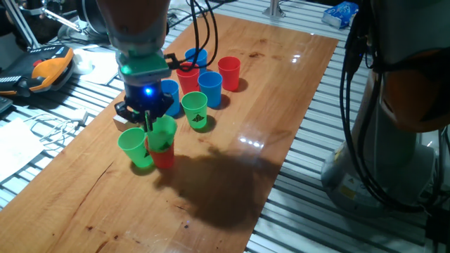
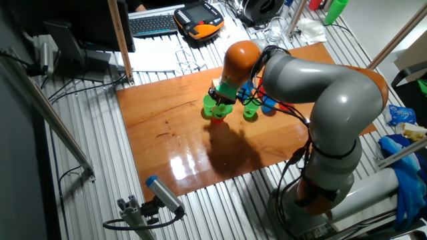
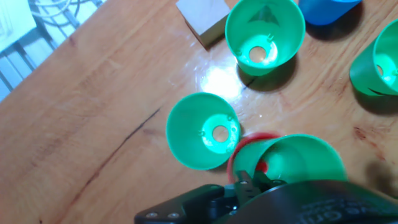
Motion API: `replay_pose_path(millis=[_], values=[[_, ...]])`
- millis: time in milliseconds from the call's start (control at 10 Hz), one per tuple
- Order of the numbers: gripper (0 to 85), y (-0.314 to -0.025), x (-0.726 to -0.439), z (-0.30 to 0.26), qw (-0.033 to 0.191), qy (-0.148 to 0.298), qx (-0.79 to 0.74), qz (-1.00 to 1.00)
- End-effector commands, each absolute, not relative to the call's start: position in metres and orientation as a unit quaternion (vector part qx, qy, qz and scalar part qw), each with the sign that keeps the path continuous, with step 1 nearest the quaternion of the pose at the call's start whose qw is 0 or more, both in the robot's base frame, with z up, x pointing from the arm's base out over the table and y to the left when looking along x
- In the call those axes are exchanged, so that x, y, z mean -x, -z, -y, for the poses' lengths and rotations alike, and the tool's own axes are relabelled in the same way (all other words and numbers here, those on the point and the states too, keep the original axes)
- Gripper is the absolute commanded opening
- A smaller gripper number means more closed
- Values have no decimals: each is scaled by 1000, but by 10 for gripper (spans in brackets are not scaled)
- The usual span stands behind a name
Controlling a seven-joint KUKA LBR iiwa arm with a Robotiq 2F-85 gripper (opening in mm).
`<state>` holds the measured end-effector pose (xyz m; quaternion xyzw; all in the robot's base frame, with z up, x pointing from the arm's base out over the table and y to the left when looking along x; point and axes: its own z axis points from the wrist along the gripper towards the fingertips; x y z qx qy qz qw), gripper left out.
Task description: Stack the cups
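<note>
My gripper (image 1: pixel 148 121) is shut on the rim of a green cup (image 1: pixel 164 132). This cup sits tilted in the mouth of a red cup (image 1: pixel 164 157). In the hand view the held green cup (image 3: pixel 300 163) covers most of the red rim (image 3: pixel 247 144). A loose green cup (image 1: pixel 133 147) stands touching them on the left, and it also shows in the hand view (image 3: pixel 204 132). Another green cup (image 3: pixel 265 34) stands beyond it. A green cup with a dark mark (image 1: pixel 195 110) stands to the right. Blue cups (image 1: pixel 210 89) and red cups (image 1: pixel 229 72) stand behind.
A small wooden cube (image 3: pixel 202 18) lies next to the far green cup. The wooden table's edge (image 1: pixel 271 190) runs along the right, with the arm's base (image 1: pixel 394 140) beyond it. A handheld controller (image 1: pixel 49 70) and cables lie off the table's left side.
</note>
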<state>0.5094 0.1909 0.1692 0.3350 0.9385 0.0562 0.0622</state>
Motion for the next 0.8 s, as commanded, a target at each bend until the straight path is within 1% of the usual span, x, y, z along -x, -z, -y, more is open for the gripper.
replay_pose_path(millis=[0,200,700], values=[[170,-167,-510,-192,69,-54,-337,-937],[170,-166,-510,-192,76,-54,-343,-935],[170,-146,-508,-199,104,-61,-358,-926]])
